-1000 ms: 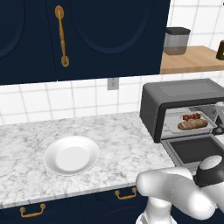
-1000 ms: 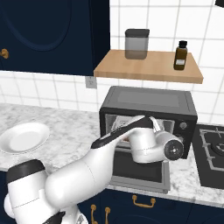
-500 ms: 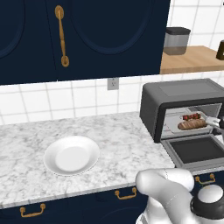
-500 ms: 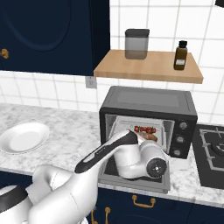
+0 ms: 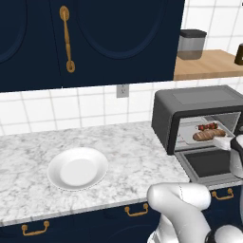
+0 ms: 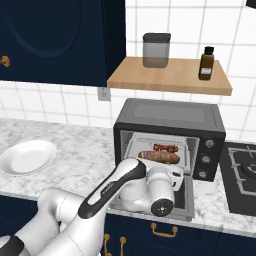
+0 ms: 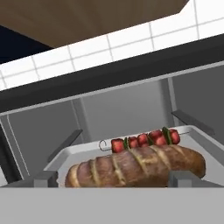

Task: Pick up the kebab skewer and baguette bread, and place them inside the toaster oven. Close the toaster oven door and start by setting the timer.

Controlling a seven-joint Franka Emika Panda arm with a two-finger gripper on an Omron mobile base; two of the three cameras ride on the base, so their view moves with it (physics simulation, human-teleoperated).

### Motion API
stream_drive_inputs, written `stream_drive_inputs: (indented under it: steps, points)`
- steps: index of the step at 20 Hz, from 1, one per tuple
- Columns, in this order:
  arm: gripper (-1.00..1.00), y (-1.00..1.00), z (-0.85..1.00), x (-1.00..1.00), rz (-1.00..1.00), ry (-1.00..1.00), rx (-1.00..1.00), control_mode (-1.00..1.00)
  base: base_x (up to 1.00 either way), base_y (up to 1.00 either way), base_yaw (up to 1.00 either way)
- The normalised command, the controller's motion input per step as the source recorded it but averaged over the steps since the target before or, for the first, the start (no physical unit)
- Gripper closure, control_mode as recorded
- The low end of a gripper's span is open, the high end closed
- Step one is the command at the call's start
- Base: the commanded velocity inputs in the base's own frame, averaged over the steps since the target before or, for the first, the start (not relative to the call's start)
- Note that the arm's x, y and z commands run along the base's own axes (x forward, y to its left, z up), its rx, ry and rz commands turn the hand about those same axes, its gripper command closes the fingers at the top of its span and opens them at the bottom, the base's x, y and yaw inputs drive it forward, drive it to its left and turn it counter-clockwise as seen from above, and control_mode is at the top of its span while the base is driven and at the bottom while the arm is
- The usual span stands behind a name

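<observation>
The dark grey toaster oven (image 5: pixel 199 102) (image 6: pixel 170 117) stands on the counter with its door (image 5: pixel 209 163) (image 6: pixel 186 199) folded down flat. Inside, on a light tray, lies the golden-brown baguette bread (image 5: pixel 208 135) (image 6: pixel 160 157) (image 7: pixel 135 166). The kebab skewer (image 5: pixel 209 126) (image 6: pixel 166 147) (image 7: pixel 144 140) rests just behind it. My gripper (image 7: pixel 113 179) (image 6: pixel 172 172) (image 5: pixel 227 142) hovers over the door, just in front of the tray. It is open and holds nothing. Its fingertips (image 7: pixel 43 178) stand wide, level with the two ends of the loaf.
A white plate (image 5: pixel 78 168) (image 6: pixel 27 156) sits on the marble counter to the left. The oven's knobs (image 6: pixel 206 159) are on its right front. A wooden shelf (image 6: pixel 170 75) with a canister and a bottle hangs above, and a stove top (image 6: pixel 242 172) lies to the right.
The hand has drawn back and down from the oven's opening to over the open door. The jaws stay open. Bread and skewer have not moved on the tray.
</observation>
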Motion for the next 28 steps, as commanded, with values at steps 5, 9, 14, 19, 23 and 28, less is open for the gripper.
stream_drive_inputs:
  steps: [5,9,14,19,23,28]
  points:
    - [-1.0,-0.31,0.01,0.11,0.0,-0.01,-0.09,-1.0,0.0,0.0,0.0]
    - [-1.0,-0.49,-0.03,0.0,-0.11,0.04,-0.03,-1.0,0.0,0.0,0.0]
    - [-1.0,-0.12,-0.41,-0.04,-0.08,0.0,-0.11,-1.0,0.0,0.0,0.0]
    - [-1.0,0.0,-0.42,-0.05,-0.07,0.0,-0.22,-1.0,0.0,0.0,0.0]
    - [-1.0,0.06,-0.13,0.03,-0.05,0.03,-0.13,-1.0,0.0,0.0,0.0]
    - [-1.0,0.14,0.0,0.13,0.0,0.0,-0.03,-1.0,0.0,0.0,0.0]
